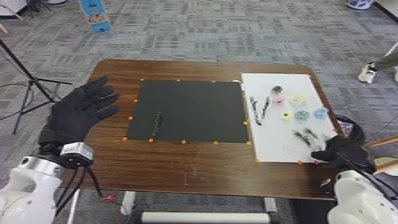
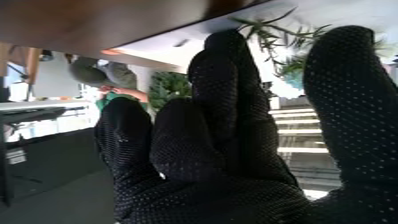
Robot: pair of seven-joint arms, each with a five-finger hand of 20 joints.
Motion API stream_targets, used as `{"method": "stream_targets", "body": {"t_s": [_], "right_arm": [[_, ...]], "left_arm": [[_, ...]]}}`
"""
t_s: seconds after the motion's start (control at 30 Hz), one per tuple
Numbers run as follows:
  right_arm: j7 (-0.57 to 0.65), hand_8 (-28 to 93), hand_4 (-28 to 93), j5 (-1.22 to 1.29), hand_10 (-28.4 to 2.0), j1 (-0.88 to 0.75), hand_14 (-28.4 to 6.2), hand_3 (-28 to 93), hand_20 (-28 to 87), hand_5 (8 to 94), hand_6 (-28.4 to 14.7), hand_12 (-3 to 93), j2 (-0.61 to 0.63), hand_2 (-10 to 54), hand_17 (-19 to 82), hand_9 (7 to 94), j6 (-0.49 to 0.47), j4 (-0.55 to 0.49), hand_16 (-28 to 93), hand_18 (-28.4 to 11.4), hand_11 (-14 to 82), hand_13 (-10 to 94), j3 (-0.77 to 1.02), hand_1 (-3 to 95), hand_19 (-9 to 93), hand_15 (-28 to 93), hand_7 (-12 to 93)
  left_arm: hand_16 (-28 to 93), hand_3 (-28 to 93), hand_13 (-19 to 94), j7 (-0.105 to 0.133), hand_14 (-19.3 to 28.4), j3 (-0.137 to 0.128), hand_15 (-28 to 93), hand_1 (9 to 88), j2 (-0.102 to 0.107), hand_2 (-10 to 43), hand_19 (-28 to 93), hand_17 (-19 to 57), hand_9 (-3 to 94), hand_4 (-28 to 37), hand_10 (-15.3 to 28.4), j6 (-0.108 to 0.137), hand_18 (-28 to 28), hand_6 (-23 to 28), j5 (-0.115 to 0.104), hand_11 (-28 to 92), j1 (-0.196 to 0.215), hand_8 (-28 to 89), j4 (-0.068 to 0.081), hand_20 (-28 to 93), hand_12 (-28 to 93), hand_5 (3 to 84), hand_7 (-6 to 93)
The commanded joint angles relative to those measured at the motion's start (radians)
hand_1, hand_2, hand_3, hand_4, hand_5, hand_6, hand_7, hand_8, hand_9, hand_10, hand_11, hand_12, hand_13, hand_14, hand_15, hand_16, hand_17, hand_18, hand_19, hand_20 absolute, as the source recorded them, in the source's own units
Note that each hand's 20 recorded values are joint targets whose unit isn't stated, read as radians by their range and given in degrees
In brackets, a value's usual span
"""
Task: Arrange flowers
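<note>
In the head view my left hand (image 1: 80,110) is held over the table's left edge, open with fingers spread. My right hand (image 1: 345,149) is by the near right corner of the white sheet (image 1: 273,135), beside the green sprigs (image 1: 306,136). One green stem (image 1: 157,124) lies on the left part of the black mat (image 1: 195,107). Dark twigs (image 1: 259,110), a pink flower (image 1: 278,99) and a blue flower (image 1: 321,113) lie on the sheet. In the right wrist view my right hand (image 2: 222,165) has extended fingers and thumb, with green sprigs (image 2: 282,40) beyond them.
Small orange markers line the mat and sheet on the brown table (image 1: 191,172). Yellow flowers (image 1: 286,115) and a dark round piece (image 1: 277,89) are also on the sheet. A black tripod (image 1: 34,80) stands on the floor left of the table.
</note>
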Motion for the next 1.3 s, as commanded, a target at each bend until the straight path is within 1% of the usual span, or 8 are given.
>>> {"method": "stream_targets", "body": {"t_s": [0.03, 0.17, 0.33, 0.53, 0.73, 1.03, 1.17, 1.3], "right_arm": [[-0.029, 13, -28, -0.017, -9.2, 0.031, -5.2, 74, 66, 64.2, 0.2, 52.2, 0.022, -9.5, 46, 70.5, 0.038, 0.072, 37, -20.8, 50.7, 75, -0.066, 45.9, 93, 86, 49], [-0.042, 17, -22, -0.020, -9.3, 0.048, -5.0, 80, 67, 66.2, 1.1, 56.8, 0.026, -9.5, 47, 74.1, 0.061, 0.076, 38, -20.7, 52.6, 76, -0.078, 45.6, 93, 86, 53], [-0.073, 23, -12, -0.013, -10.8, 0.058, -5.6, 81, 69, 64.8, 1.4, 51.3, 0.035, -8.9, 48, 75.2, 0.106, 0.067, 38, -21.3, 59.9, 77, -0.072, 40.2, 93, 87, 59], [-0.076, 29, -4, -0.023, -10.7, 0.121, -5.5, 82, 73, 66.6, 1.3, 45.4, 0.064, -6.9, 52, 78.2, 0.256, 0.026, 39, -21.3, 64.9, 81, -0.083, 36.5, 93, 90, 62], [-0.096, 30, -2, -0.020, -10.0, 0.295, -4.5, 83, 74, 68.6, 1.4, 44.2, 0.063, -7.0, 55, 80.2, 0.376, -0.002, 39, -20.9, 66.0, 83, -0.192, 35.5, 93, 90, 61], [-0.188, 31, -2, 0.062, -9.4, 0.635, -4.1, 83, 75, 69.5, 1.4, 44.5, -0.096, -7.4, 57, 81.1, 0.374, 0.073, 40, -20.9, 65.8, 84, -0.509, 35.2, 93, 89, 60], [-0.208, 31, -3, 0.097, -9.4, 0.738, -4.0, 83, 75, 69.5, 1.4, 44.8, -0.158, -7.3, 57, 81.1, 0.349, 0.134, 40, -20.8, 65.6, 84, -0.625, 35.8, 93, 89, 60], [-0.233, 30, -5, 0.160, -9.6, 0.851, -3.9, 81, 75, 68.3, 0.8, 45.4, -0.217, -6.4, 56, 80.3, 0.292, 0.236, 41, -20.7, 65.2, 84, -0.742, 37.5, 93, 89, 59]], "left_arm": [[1, 71, 24, -0.007, 14.7, -0.003, 29, 23.7, -0.010, -4.9, 45, -9.2, 29.1, -28.3, 12.7, 0.008, 22.6, 2.7, -0.001, 25, -0.001, -10, -0.006, 9, 18, 30.4, 20.6], [1, 71, 24, -0.009, 14.7, -0.006, 29, 23.6, -0.012, -4.8, 45, -9.2, 29.2, -28.3, 12.7, 0.008, 22.6, 2.7, 0.000, 25, 0.001, -10, -0.006, 9, 18, 30.4, 20.7], [1, 71, 24, -0.004, 14.7, -0.007, 29, 23.6, -0.007, -4.7, 45, -9.2, 29.2, -28.3, 12.7, 0.012, 22.6, 2.7, -0.002, 25, 0.002, -10, -0.006, 9, 18, 30.4, 20.6], [1, 71, 24, 0.003, 14.7, -0.016, 29, 23.5, 0.000, -4.6, 45, -9.2, 29.2, -28.3, 12.7, 0.021, 22.6, 2.8, -0.006, 25, 0.020, -10, -0.013, 9, 18, 30.5, 20.6], [1, 71, 24, 0.001, 14.7, -0.007, 29, 23.5, 0.001, -4.5, 45, -9.2, 29.1, -28.3, 12.7, 0.021, 22.6, 2.7, -0.006, 25, 0.021, -10, -0.011, 9, 18, 30.5, 20.6], [1, 71, 24, -0.013, 14.8, 0.009, 29, 23.5, 0.004, -4.4, 45, -9.2, 29.2, -28.3, 12.7, 0.007, 22.6, 2.7, -0.005, 25, 0.000, -10, -0.003, 9, 18, 30.5, 20.7], [1, 71, 24, -0.014, 14.8, 0.000, 29, 23.5, 0.024, -4.4, 45, -9.3, 29.1, -28.3, 12.7, 0.007, 22.6, 2.7, -0.004, 25, -0.024, -10, 0.006, 9, 18, 30.5, 20.5], [1, 71, 24, -0.008, 14.7, -0.018, 29, 23.5, 0.042, -4.4, 45, -9.3, 29.1, -28.3, 12.7, 0.021, 22.7, 2.7, -0.007, 25, -0.030, -10, 0.007, 9, 18, 30.5, 20.5]]}}
